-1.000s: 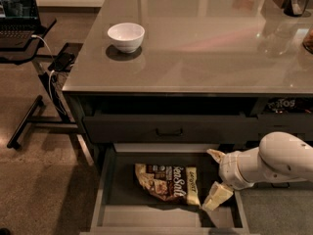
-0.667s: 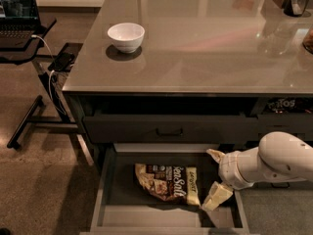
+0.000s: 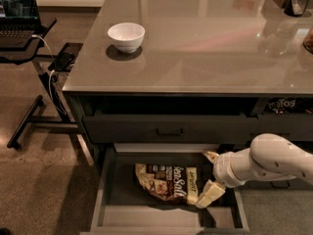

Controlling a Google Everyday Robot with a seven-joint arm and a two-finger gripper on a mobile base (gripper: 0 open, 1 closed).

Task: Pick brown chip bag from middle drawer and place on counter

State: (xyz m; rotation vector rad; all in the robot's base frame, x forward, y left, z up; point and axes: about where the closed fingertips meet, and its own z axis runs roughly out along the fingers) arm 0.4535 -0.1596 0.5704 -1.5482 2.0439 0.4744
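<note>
Big picture: the table point(image 3: 205, 43) up top is where this ends up, and there's only a white bowl point(image 3: 126, 35) near its left end and a few things at the far right, so plenty of landing room by my guess. Below it the middle drawer point(image 3: 105, 190) is pulled out, and my arm point(image 3: 274, 159) reaches in low from the right side of the view, forearm roughly level, wrist pointing left over the drawer's right part.

The brown chip bag point(image 3: 166, 182) lies flat on the drawer floor, long axis running left-right across it, slightly skewed. It's directly left of my jaws. Jaws are spread wide, holding nothing, one finger up near the drawer's back and the lower fingertip point(image 3: 209, 195) right at the bag's pale right end. Whether it's touching, can't say. So the next move looks like sliding left to straddle that end.
</note>
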